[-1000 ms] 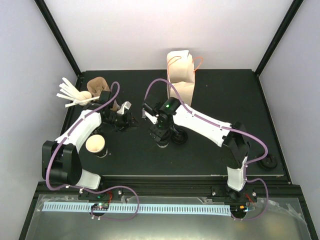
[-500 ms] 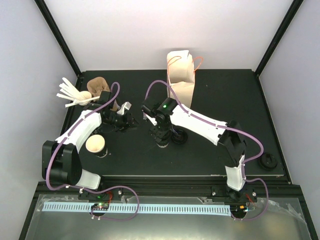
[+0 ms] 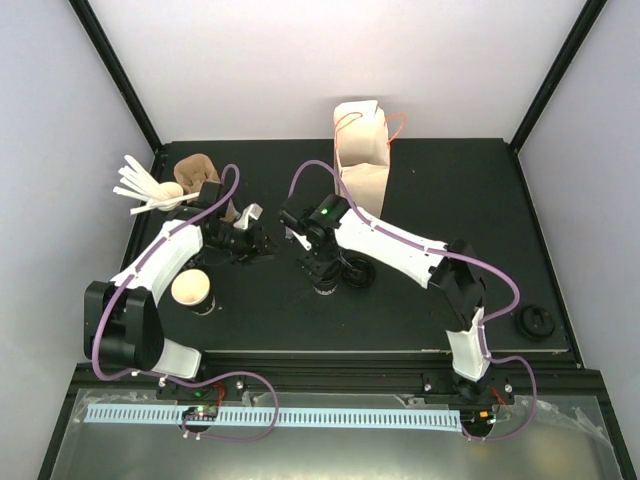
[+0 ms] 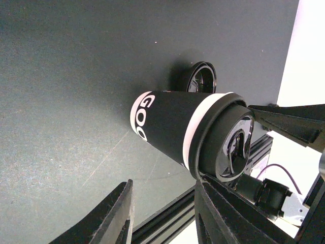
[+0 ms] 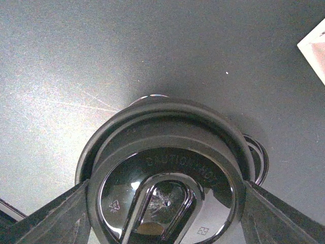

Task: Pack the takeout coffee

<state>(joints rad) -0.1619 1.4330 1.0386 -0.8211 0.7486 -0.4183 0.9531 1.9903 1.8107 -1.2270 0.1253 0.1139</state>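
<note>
A takeout coffee [image 4: 167,122], a black cup with white lettering and a black lid [image 5: 165,183], stands on the black table [image 3: 430,200] near the middle. My right gripper [image 5: 166,189] is straight above it, its fingers [image 4: 289,122] pressed against opposite sides of the lid. In the top view the cup [image 3: 324,288] is mostly hidden under that gripper [image 3: 322,272]. My left gripper [image 4: 163,188] hovers to the cup's left, open, with nothing between its fingers; the top view shows it [image 3: 262,243] clear of the cup.
A loose black lid [image 3: 358,273] lies just right of the cup, another lid [image 3: 535,322] at the right edge. A lidless cup [image 3: 193,290] stands front left. A cup with white stirrers [image 3: 150,190], a brown carrier [image 3: 195,172] and a paper bag [image 3: 362,150] stand behind.
The right gripper's jaws have narrowed onto the lid and the right arm has shifted slightly left. The left arm has not moved.
</note>
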